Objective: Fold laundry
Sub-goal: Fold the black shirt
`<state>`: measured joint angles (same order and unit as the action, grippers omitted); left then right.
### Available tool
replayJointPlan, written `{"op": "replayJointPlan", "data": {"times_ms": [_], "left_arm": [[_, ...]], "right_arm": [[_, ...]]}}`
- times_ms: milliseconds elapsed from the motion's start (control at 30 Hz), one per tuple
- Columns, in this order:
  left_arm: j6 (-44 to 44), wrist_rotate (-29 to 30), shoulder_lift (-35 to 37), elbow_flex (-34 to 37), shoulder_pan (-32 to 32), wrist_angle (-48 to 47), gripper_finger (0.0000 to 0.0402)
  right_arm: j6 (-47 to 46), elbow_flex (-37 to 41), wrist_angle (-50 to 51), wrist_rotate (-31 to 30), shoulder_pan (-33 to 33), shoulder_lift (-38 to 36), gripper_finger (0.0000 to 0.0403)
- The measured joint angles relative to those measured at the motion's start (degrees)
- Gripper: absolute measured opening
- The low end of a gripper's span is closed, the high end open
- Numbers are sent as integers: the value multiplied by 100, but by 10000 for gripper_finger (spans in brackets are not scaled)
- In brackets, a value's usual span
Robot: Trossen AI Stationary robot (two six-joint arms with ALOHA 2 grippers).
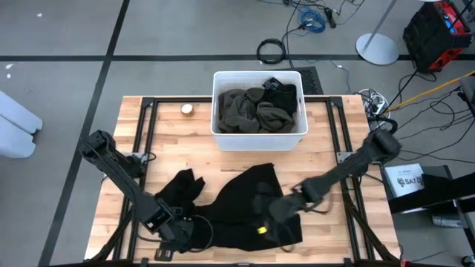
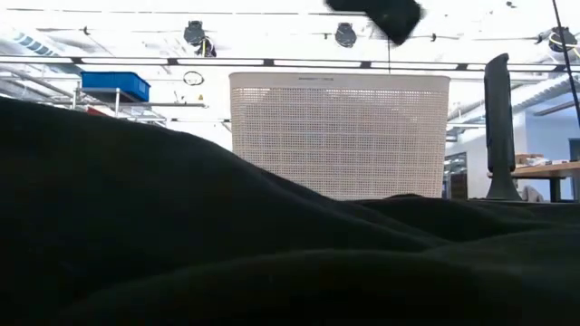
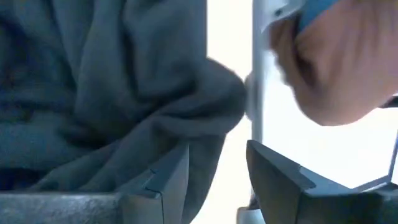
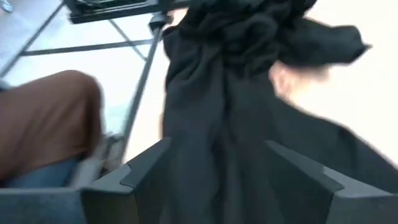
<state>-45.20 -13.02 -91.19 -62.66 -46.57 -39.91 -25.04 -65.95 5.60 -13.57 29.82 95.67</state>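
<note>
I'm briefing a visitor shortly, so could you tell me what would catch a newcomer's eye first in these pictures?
A large black garment lies crumpled across the near half of the wooden table, with both arms bent low over it: the left tool at its near left edge and the right tool on its right part, both open. Behind it, a white bin at the far middle holds dark olive-grey clothes.

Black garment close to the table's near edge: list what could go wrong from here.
1. The black garment lies crumpled, one part bunched toward the left tool, so a fold begun now would likely trap wrinkles.
2. Both tools stand open over the cloth; the right tool could catch loose fabric and drag it askew.
3. The garment lies close to the table edge nearest the arms' bases and might slide off if tugged.
</note>
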Motion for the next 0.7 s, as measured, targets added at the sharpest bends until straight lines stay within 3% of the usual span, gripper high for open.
{"op": "replayJointPlan", "data": {"times_ms": [333, 700], "left_arm": [[235, 1431, 1059, -161, 4, 137, 169], [212, 1685, 1293, -161, 4, 112, 169]], "right_arm": [[1676, -11, -2412, 353, -1020, 1695, 232], [2550, -1244, -1867, 820, -1331, 2889, 231]]}}
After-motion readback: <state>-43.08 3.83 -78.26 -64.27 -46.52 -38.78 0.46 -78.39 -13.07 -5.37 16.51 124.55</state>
